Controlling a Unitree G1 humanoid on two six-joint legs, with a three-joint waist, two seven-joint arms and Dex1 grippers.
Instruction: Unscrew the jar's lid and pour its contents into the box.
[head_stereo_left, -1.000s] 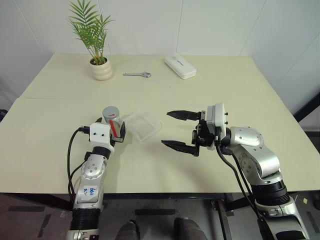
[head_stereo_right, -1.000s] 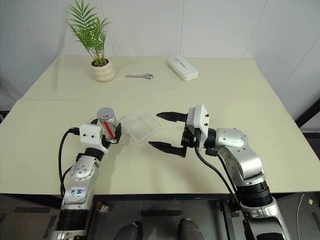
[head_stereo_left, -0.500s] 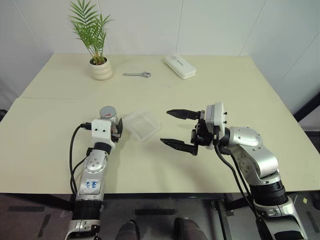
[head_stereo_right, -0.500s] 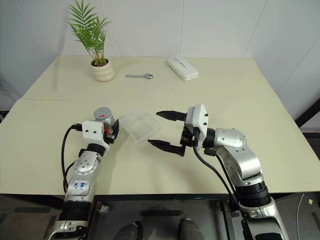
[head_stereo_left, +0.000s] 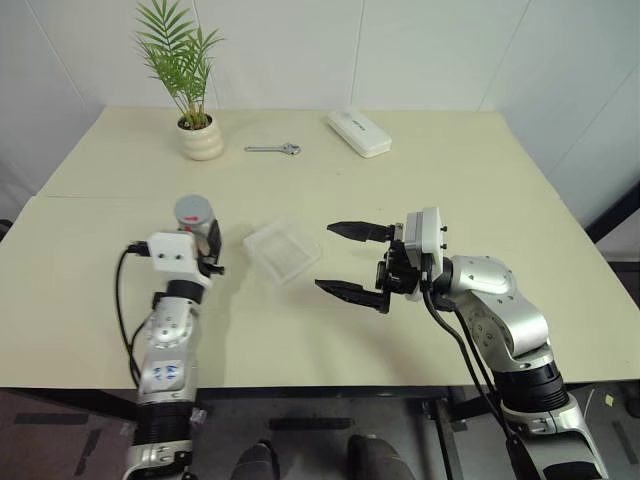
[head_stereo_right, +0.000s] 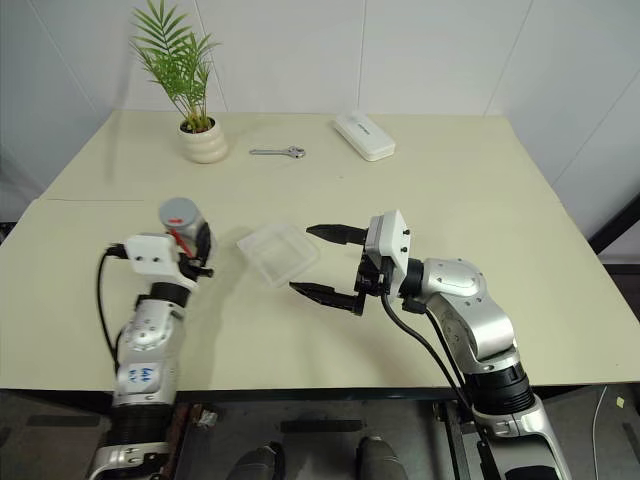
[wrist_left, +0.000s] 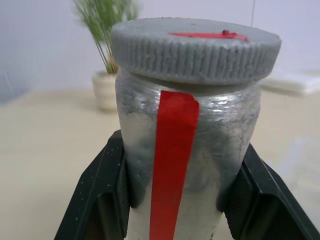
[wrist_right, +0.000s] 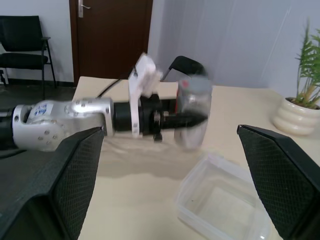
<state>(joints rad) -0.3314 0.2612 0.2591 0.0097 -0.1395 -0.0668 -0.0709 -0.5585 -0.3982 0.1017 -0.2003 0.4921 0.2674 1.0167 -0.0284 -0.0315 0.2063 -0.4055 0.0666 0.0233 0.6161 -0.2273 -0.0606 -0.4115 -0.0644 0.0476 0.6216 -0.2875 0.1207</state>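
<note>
Left eye view: the left gripper (head_stereo_left: 205, 243) is clamping the jar (head_stereo_left: 197, 222), lid (head_stereo_left: 194, 209) on, left of centre above the tabletop (head_stereo_left: 430, 160), beside the clear box (head_stereo_left: 281, 250).

Right wrist view: the right gripper (wrist_right: 170, 165) is holding its jaws wide open around nothing, box (wrist_right: 225, 205) lower right.

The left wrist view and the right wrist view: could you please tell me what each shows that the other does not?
Left wrist alone: the red strip on the lid and down the jar, with the left gripper jaws clamped on the jar's sides. Right wrist alone: a dark door, a chair, and the right gripper with jaws wide open. Both: the jar, the clear box, the plant pot and the table.
</note>
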